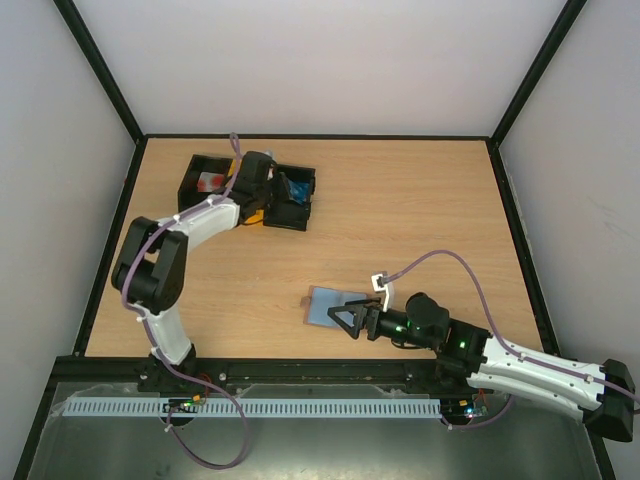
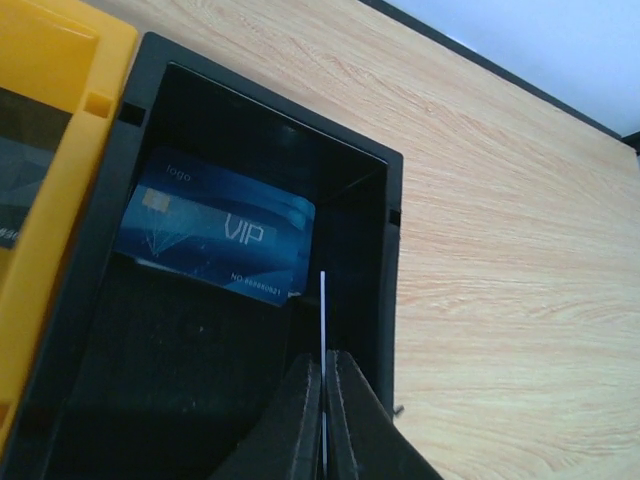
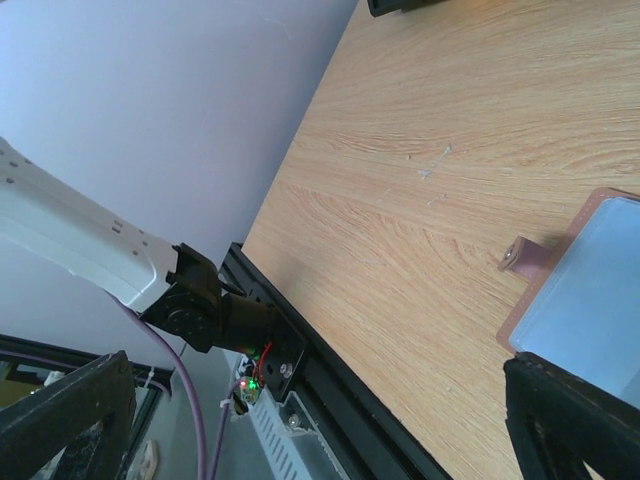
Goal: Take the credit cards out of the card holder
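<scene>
Left gripper (image 2: pixel 323 368), clamped on a thin card (image 2: pixel 324 310) over the black bin (image 2: pixel 280 115), should drop it next; right gripper (image 1: pixel 340 318) gapes at the card holder (image 1: pixel 322 303).

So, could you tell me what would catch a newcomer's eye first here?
The left gripper pinches a thin card edge-on over a black bin holding a blue VIP card, far left. Near the front, the open right gripper is at the opened card holder.

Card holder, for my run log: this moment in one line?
left gripper: shut on card over black bin | right gripper: open by card holder
</scene>
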Controlling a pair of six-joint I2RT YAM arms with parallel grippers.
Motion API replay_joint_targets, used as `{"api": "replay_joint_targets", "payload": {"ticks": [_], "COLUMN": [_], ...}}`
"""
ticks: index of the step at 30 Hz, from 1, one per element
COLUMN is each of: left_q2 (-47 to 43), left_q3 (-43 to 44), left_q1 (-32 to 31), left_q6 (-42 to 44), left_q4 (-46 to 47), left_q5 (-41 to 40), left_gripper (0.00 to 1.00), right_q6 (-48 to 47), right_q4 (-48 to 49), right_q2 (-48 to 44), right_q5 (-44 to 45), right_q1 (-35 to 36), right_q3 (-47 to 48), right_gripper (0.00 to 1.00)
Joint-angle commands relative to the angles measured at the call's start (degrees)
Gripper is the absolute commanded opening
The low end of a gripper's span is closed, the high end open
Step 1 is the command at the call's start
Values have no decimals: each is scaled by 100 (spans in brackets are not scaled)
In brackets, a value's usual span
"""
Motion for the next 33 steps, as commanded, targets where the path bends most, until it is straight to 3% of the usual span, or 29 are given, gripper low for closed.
{"api": "replay_joint_targets", "payload": {"ticks": [1, 17, 33], "left_q2": [471, 1496, 1924], "left_q3": [488, 1523, 2105], "left_q1": [39, 140, 228], "left_q6": [150, 321, 426], "left_q4": [88, -307, -668], "left_q5": [8, 79, 70], "left_gripper": [3, 4, 20], "right_q6": [-81, 8, 45], "right_q4": [-91, -196, -209], "right_q2": [-21, -183, -102], "right_q5": [129, 386, 480], "right_q1": [19, 22, 23], "right_q3": [242, 149, 221], "right_gripper": [98, 98, 98]}}
